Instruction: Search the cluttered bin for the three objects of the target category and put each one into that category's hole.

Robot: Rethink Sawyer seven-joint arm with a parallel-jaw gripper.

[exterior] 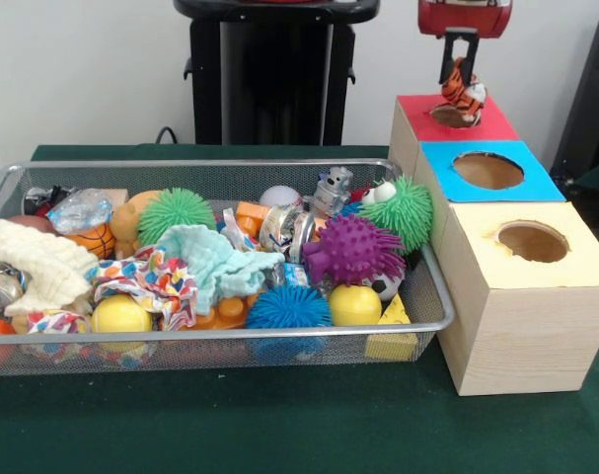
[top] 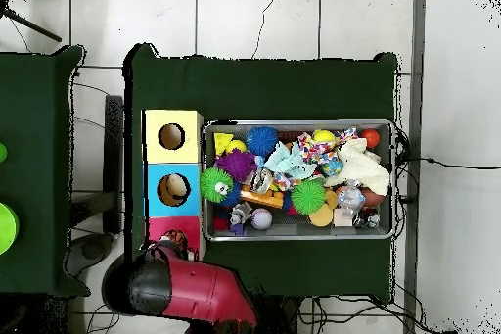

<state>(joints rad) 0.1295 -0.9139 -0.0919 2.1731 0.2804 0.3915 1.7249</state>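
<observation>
Your red and black arm's gripper [exterior: 461, 87] hangs right over the round hole in the red-topped wooden box [exterior: 496, 122], jaws pinching a small orange-and-black striped plush tiger [exterior: 462, 96], which sits at the hole's rim, partly above it; from overhead you see only the arm's red casing [top: 210, 291] covering that box, with a bit of the toy at its edge. Next along the row you have the blue-topped wooden box [exterior: 537, 183] with its own round hole, then the yellow-topped wooden box [exterior: 585, 262] nearest the camera, its hole empty from the front. Beside the boxes, touching or nearly so, sits the silver wire-mesh bin [exterior: 220, 166] on the dark green tablecloth [exterior: 279, 425], packed full: purple spiky rubber ball [exterior: 351, 248], two green spiky balls [exterior: 175, 210] [exterior: 406, 210], blue spiky ball [exterior: 286, 307], two plain yellow balls [exterior: 355, 305] [exterior: 120, 315], mint terry cloth [exterior: 212, 259], cream knitted cloth [exterior: 33, 262], patterned multicolour cloth [exterior: 156, 277], mini basketball [exterior: 94, 238], small grey toy robot [exterior: 332, 190], yellow foam wedge [exterior: 394, 314]
</observation>
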